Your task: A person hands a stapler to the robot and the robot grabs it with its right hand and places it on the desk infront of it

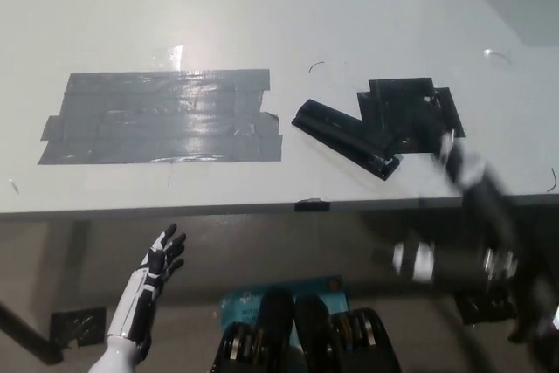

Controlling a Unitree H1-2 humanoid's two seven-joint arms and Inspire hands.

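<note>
Stapler (346, 139) lies flat on the table (262, 6), untouched. Right hand (463, 216) blurred across the table edge, grip cannot be told. Left hand (155, 270) released, fingers spread.

Only the stapler (345, 139) lies raised on the desk (262, 15); elsewhere passage is open.

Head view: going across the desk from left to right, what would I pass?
Grey tape patch → black stapler → black tape patch. Below the desk edge: the white left hand at the left; across the edge, the blurred black right hand at the right.
</note>
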